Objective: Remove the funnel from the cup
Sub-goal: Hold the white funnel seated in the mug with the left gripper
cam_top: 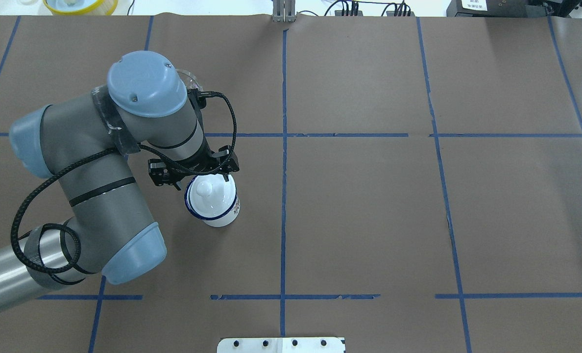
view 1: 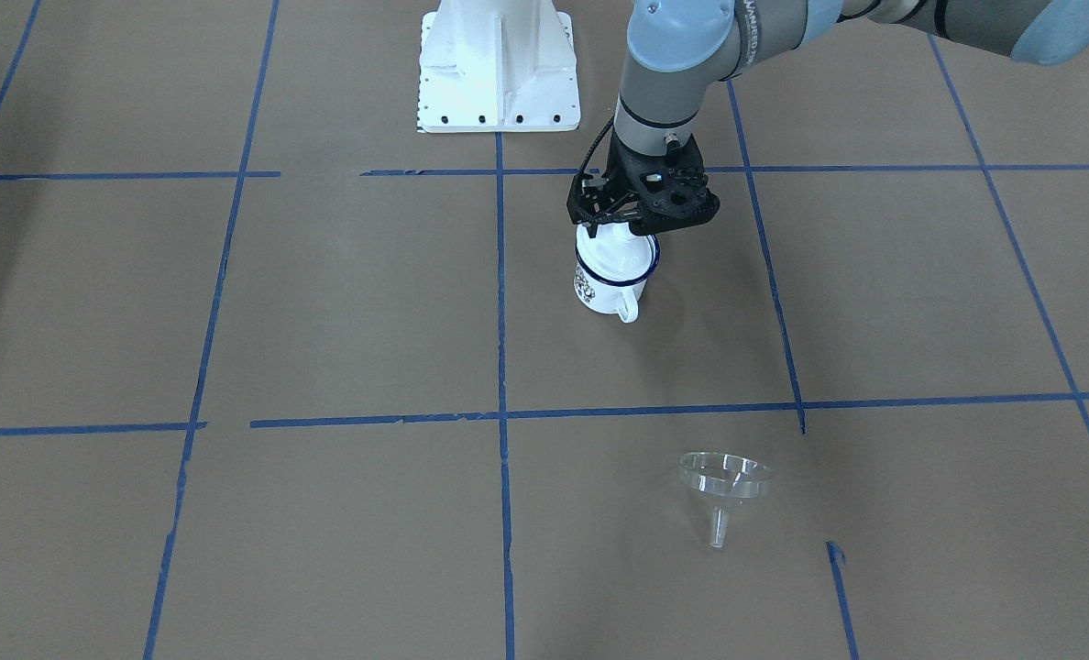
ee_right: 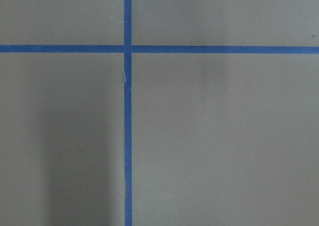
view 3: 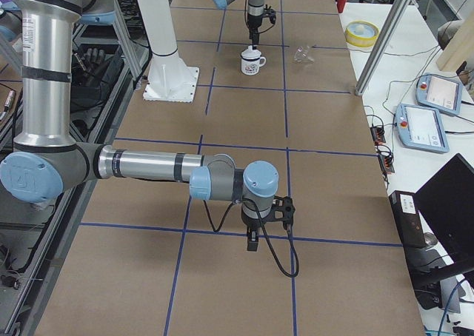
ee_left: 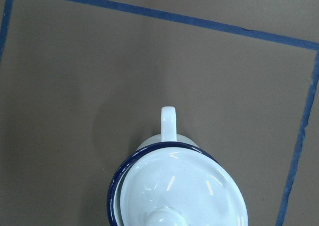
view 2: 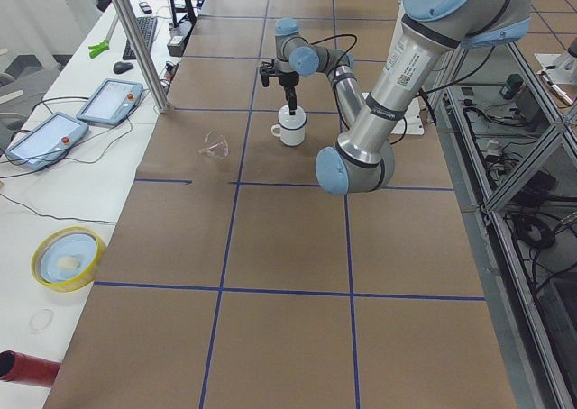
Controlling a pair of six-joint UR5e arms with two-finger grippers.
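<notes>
The clear funnel (view 1: pixel 726 484) lies on the brown table, well apart from the cup; it also shows in the exterior left view (view 2: pixel 215 145). The white mug with a blue rim (view 1: pixel 607 291) stands upright with a white domed lid (cam_top: pixel 211 197) on it. My left gripper (view 1: pixel 620 234) hangs straight above the mug at lid height, its fingers apart on either side of the free knob (cam_top: pixel 204 189). The left wrist view shows the lid (ee_left: pixel 184 186) and mug handle (ee_left: pixel 168 122) from above. My right gripper (view 3: pixel 252 241) points down at bare table far away; it is open.
The robot's white base plate (view 1: pixel 499 69) stands behind the mug. Blue tape lines (view 1: pixel 500 293) cross the brown paper. A yellow-rimmed dish (view 2: pixel 65 258) and tablets (view 2: pixel 110 100) lie on the white bench beyond the table's edge.
</notes>
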